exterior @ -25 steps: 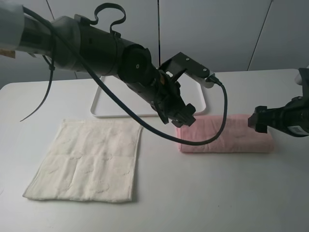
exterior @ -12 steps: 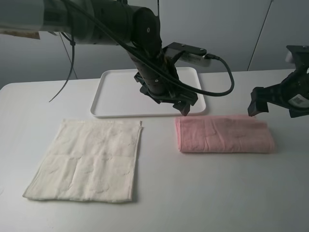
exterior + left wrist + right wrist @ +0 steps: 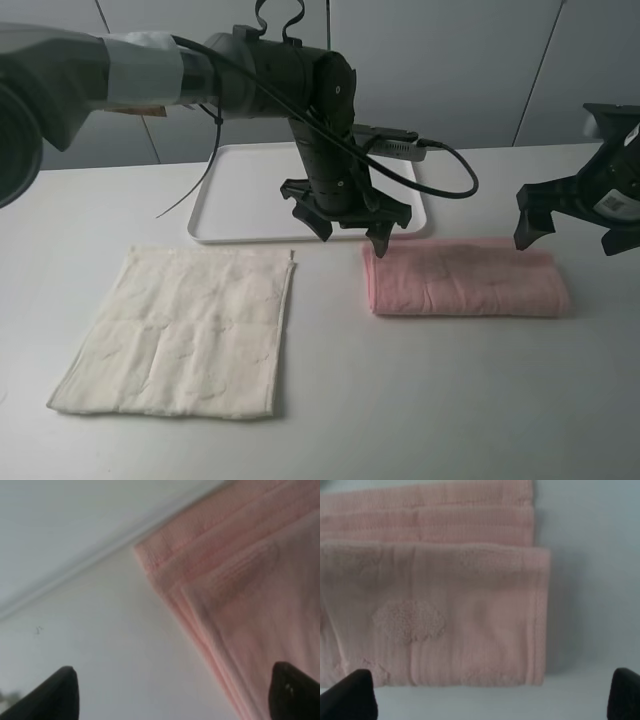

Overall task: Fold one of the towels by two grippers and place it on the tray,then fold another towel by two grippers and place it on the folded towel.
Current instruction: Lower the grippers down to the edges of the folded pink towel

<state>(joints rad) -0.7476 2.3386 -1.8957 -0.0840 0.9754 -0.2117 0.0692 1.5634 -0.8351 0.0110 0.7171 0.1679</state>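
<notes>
A pink towel [image 3: 465, 280], folded into a long strip, lies on the table right of centre, in front of the white tray [image 3: 215, 215]. A cream towel [image 3: 185, 330] lies flat at the front left. My left gripper [image 3: 352, 232] is open and empty, hovering over the pink towel's left end by the tray's front edge. My right gripper [image 3: 568, 235] is open and empty above the towel's right end. The left wrist view shows the pink towel's corner [image 3: 250, 605] between the open fingertips [image 3: 50, 695]. The right wrist view shows the towel's end [image 3: 435, 605] below the gripper [image 3: 485, 695].
The tray holds nothing and stands at the back centre. A black cable [image 3: 455, 170] loops from the left arm over the tray's right side. The table's far edge meets a grey wall.
The left gripper has moved down toward the pink towel's left end and turned. The right gripper has turned a little above the towel's right end. The pink towel stays folded.
</notes>
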